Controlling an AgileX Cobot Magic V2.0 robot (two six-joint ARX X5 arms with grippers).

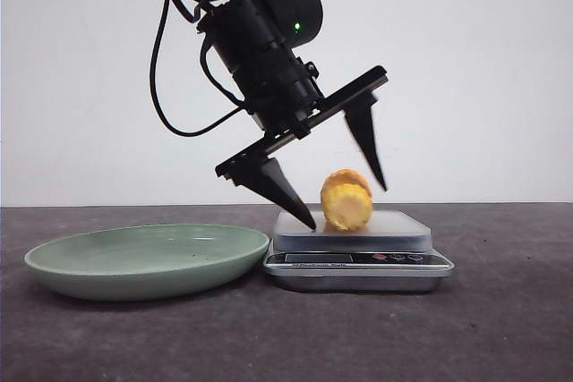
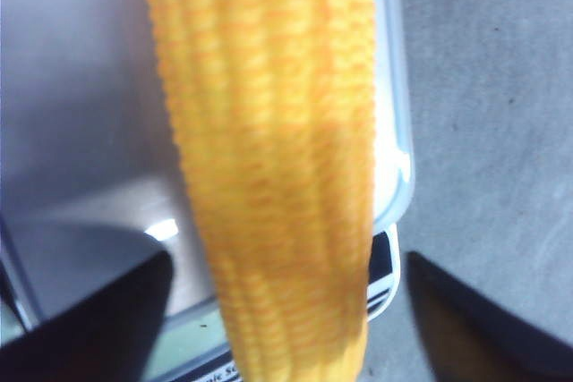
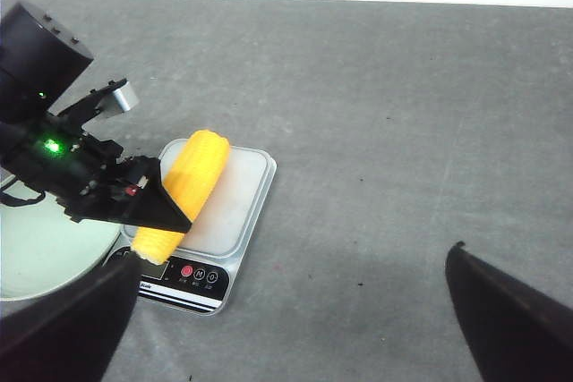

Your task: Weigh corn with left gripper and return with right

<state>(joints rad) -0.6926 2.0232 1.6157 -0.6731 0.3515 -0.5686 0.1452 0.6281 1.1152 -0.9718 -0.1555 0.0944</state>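
The yellow-orange corn [image 1: 346,200] lies on the silver kitchen scale [image 1: 358,248]. It also shows in the left wrist view [image 2: 277,167] and in the right wrist view [image 3: 183,194]. My left gripper [image 1: 345,194] is open, its two black fingers spread wide on either side of the corn without touching it. In the left wrist view the fingers [image 2: 98,319] stand apart from the cob. My right gripper [image 3: 286,310] is open and empty, above bare table to the right of the scale; it does not show in the front view.
A pale green plate [image 1: 148,259] sits on the dark grey table just left of the scale; its rim shows in the right wrist view [image 3: 36,257]. The scale's buttons [image 3: 197,273] face the front. A white wall stands behind.
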